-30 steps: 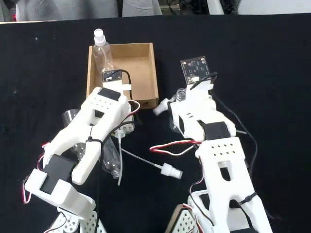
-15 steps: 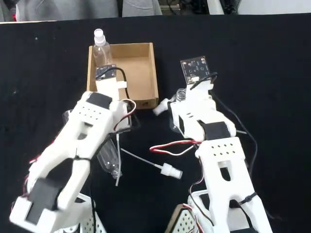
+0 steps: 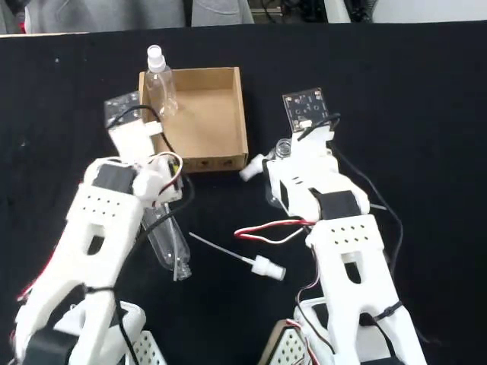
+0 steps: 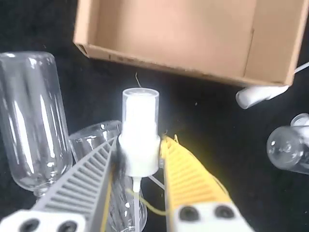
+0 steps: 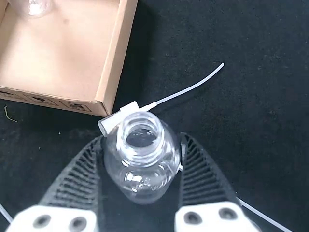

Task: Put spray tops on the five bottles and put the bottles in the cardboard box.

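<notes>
Left pincer (image 4: 139, 146) clamps spray top (image 4: 140, 123), right pincer (image 5: 142, 143) grips uncapped bottle (image 5: 140, 166) — seemingly upright

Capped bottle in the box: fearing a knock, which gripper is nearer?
Left. The left gripper is just in front of the box, near its front left corner on the capped bottle's side; the right gripper is off its front right corner.

Left arm has swung sideways off the cardboard box (image 3: 243, 114). The left gripper (image 4: 139, 140), fingers clamped on a spray top (image 4: 140, 116), was in front of the box and now sits, still in front, nearer its front-left corner. Lying bottle (image 3: 169, 247) on the surface, formerly half-covered by the arm, now exposed.
</notes>
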`<state>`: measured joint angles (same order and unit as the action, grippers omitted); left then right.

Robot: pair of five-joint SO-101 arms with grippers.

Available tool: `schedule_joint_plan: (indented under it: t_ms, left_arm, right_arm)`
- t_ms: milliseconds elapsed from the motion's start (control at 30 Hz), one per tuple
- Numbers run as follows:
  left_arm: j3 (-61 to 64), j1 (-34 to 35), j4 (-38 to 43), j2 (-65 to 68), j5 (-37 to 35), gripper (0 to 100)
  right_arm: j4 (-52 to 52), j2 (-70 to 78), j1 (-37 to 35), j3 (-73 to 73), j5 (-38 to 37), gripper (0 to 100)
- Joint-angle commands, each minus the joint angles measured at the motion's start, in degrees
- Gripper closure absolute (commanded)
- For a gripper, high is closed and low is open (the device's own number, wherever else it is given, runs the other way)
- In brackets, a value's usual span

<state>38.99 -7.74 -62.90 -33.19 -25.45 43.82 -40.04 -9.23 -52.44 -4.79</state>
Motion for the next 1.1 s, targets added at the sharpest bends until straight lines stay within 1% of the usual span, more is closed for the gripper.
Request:
schedule_joint_plan:
  t_ms: [0,200,300,433,600,900,1000,1067]
  left_arm:
    - [0.66,1.98,1.93,-6.51,-0.09,97]
    - [3.3,4.7,3.43,-12.48,-0.18,97]
    - [4.53,5.85,4.57,-14.77,-0.18,97]
    - [6.64,8.04,7.03,-17.67,-0.35,97]
    - [9.19,12.44,9.93,-21.1,-5.1,97]
    - [10.42,17.27,10.73,-26.73,-5.54,97]
    - [10.95,19.21,11.6,-27.87,-8.44,97]
    - [12.18,20.53,13.71,-28.66,-9.76,97]
  right_arm:
    - [-0.09,-2.51,1.14,4.79,0.09,98.1]
    - [0.09,-2.51,0.97,4.88,0.09,98.1]
    - [0.35,-2.51,-1.23,4.7,-0.18,98.1]
    - [2.46,-2.51,-3.96,4.88,-2.99,98.1]
    - [2.55,-2.51,-7.12,4.18,-4.66,98.1]
    - [2.55,-2.51,-13.8,2.15,-9.76,98.1]
    - [2.99,-2.51,-15.47,1.54,-11.43,98.1]
    - [3.87,-2.51,-16.79,1.45,-12.66,98.1]
